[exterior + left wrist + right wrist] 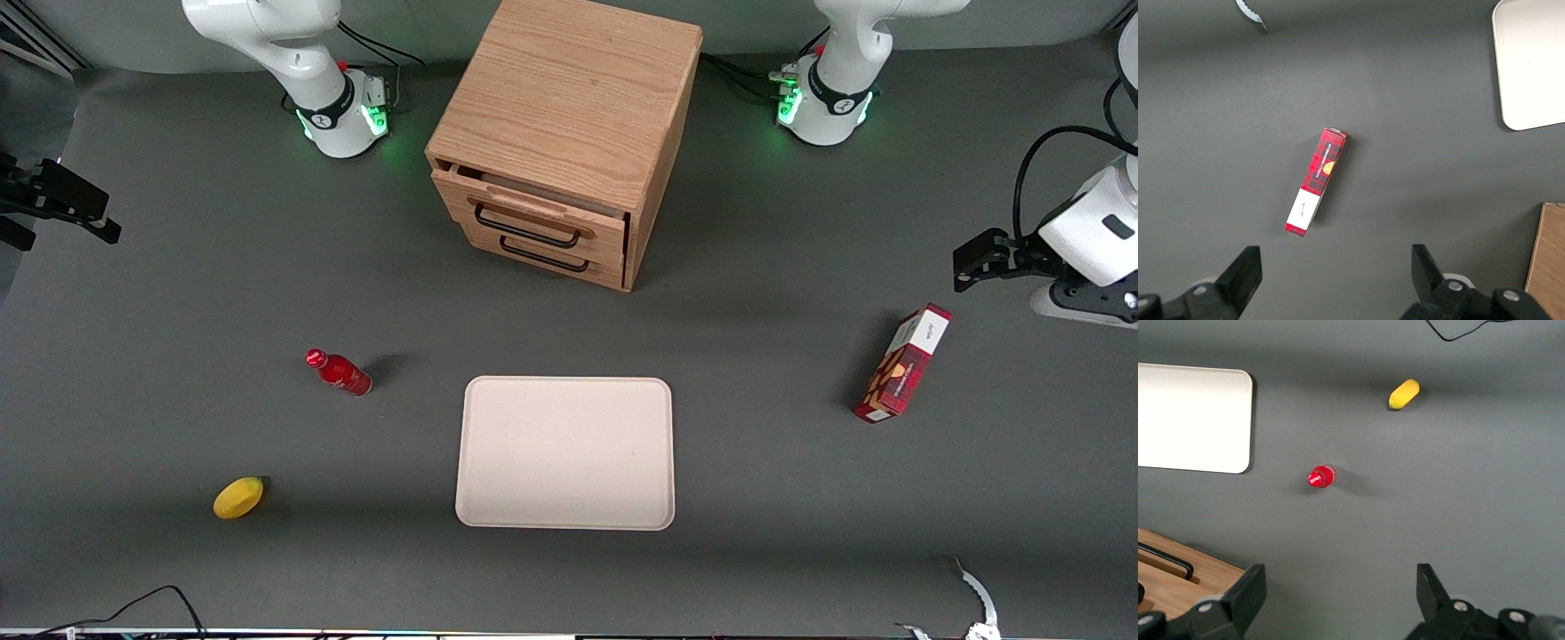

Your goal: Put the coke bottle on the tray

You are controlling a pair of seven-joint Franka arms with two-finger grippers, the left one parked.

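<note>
The coke bottle (340, 372) is small, glossy red with a red cap, and stands upright on the grey table. It stands beside the beige tray (565, 453), apart from it, toward the working arm's end. In the right wrist view the bottle (1320, 477) is seen from above, with the tray (1191, 417) bare beside it. My right gripper (80, 213) hangs high above the table at the working arm's end, farther from the front camera than the bottle. Its fingers are open and empty in the right wrist view (1338, 593). The tray's corner also shows in the left wrist view (1531, 60).
A yellow lemon (238, 497) lies nearer the front camera than the bottle. A wooden drawer cabinet (560, 116) with its top drawer slightly open stands farther back than the tray. A red carton (903, 363) lies toward the parked arm's end.
</note>
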